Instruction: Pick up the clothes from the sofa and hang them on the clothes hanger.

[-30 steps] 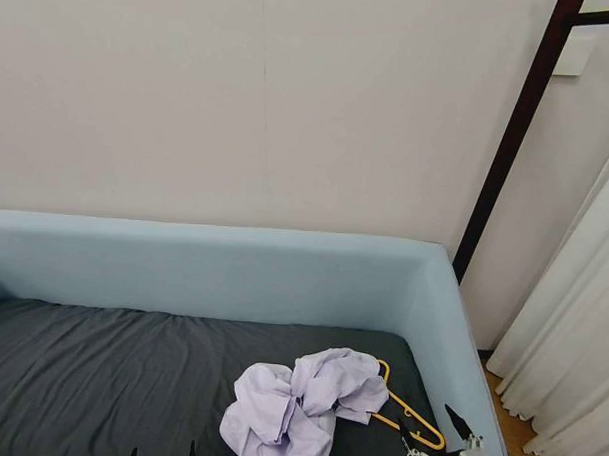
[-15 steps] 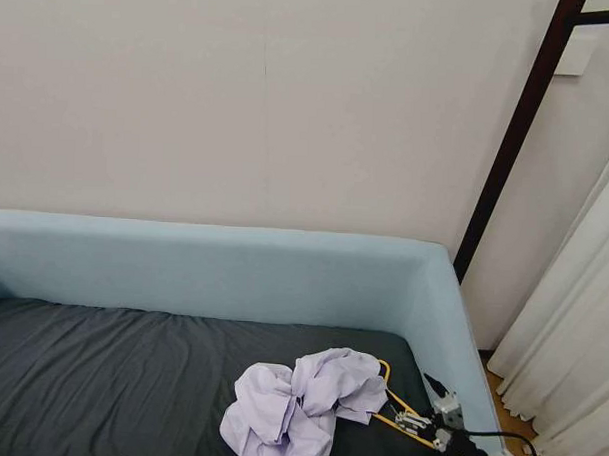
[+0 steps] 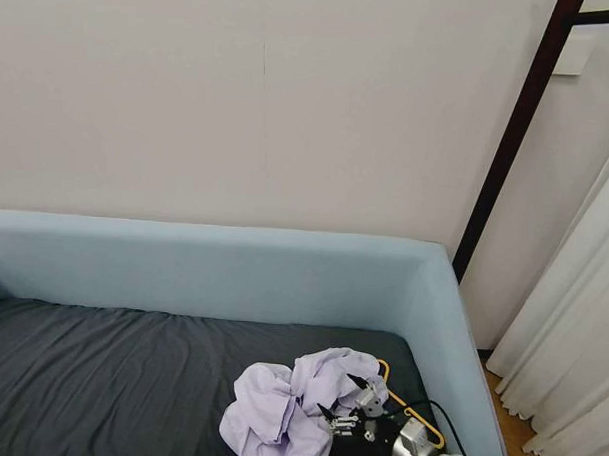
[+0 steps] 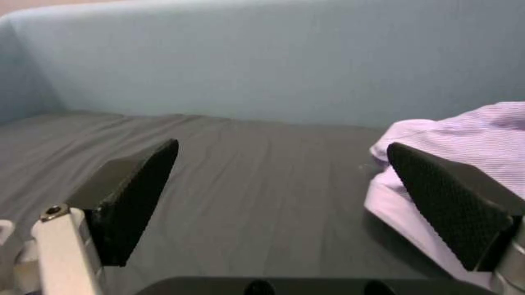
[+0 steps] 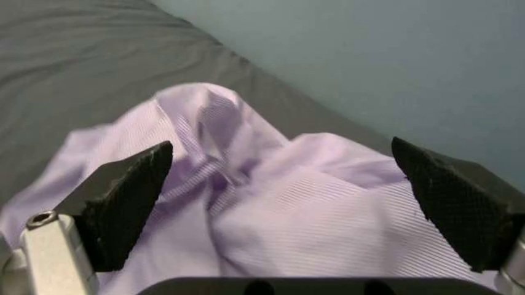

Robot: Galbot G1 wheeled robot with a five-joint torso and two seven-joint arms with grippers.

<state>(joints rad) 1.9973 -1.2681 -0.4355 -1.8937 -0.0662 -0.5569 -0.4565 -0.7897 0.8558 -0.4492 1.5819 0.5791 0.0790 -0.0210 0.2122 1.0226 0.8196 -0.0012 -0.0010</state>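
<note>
Head view: the lilac shirt (image 3: pixel 278 412) lies crumpled on the sofa (image 3: pixel 233 276) seat beside a yellow hanger (image 3: pixel 423 429); the right tool (image 3: pixel 339 394) hovers over it, spread. Left wrist view: the left tool (image 4: pixel 281 149), spread, hangs beside the shirt. Right wrist view: closing here may pinch one loose fold, which could slip.
</note>
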